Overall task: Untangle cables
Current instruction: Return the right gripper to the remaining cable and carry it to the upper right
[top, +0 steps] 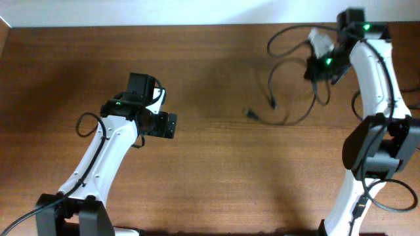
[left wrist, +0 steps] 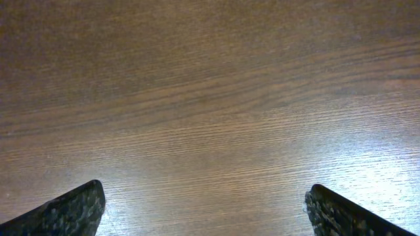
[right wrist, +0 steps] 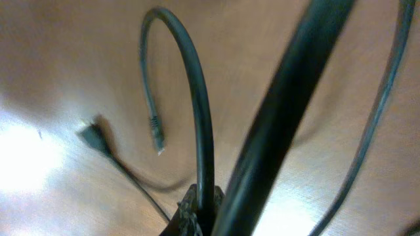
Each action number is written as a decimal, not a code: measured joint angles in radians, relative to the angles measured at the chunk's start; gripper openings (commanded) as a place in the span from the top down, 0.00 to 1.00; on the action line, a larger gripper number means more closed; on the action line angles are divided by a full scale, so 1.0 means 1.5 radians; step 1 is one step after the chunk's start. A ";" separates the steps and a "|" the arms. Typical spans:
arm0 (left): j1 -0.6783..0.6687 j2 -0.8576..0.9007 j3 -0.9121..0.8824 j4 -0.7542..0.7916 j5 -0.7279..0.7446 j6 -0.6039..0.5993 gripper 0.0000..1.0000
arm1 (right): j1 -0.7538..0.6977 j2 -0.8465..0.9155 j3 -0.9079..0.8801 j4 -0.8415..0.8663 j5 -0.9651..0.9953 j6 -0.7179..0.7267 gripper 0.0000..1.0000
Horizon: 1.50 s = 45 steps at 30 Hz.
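Observation:
The cables (top: 271, 88) are thin black cords in loose loops at the table's far right, with one plug end (top: 249, 113) hanging in the air, pointing left. My right gripper (top: 320, 65) is shut on one cable (right wrist: 197, 92) among those loops. That cord arcs up out of the jaws and curls over to a small plug (right wrist: 156, 140). Another plug (right wrist: 96, 136) hangs above the wood beside it. A thicker, blurred cord (right wrist: 289, 98) crosses close in front of the right wrist camera. My left gripper (top: 168, 125) hovers open over bare wood at centre left, far from the cables, fingertips (left wrist: 73, 208) wide apart.
The wooden table (top: 216, 170) ends at a pale wall along the far edge, close behind the cables. Both arm bases stand at the near edge. The right arm's own wiring (top: 387, 196) hangs by its base.

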 measured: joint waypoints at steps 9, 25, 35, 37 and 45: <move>0.000 0.000 0.000 -0.001 0.000 0.000 0.01 | 0.000 -0.003 0.209 0.275 0.285 0.122 0.96; 0.000 0.000 0.000 0.001 0.000 0.000 0.01 | -0.123 0.146 0.112 0.311 0.492 0.071 0.96; 0.000 0.000 0.000 0.000 0.000 0.000 0.01 | -0.068 0.160 0.015 0.314 0.342 -0.028 0.01; 0.000 0.000 0.000 0.000 0.000 0.000 0.01 | -0.068 0.160 0.015 0.299 0.335 -0.020 0.01; 0.000 0.000 0.000 0.000 0.000 0.000 0.01 | -0.063 -0.090 0.014 0.091 0.116 -0.015 0.01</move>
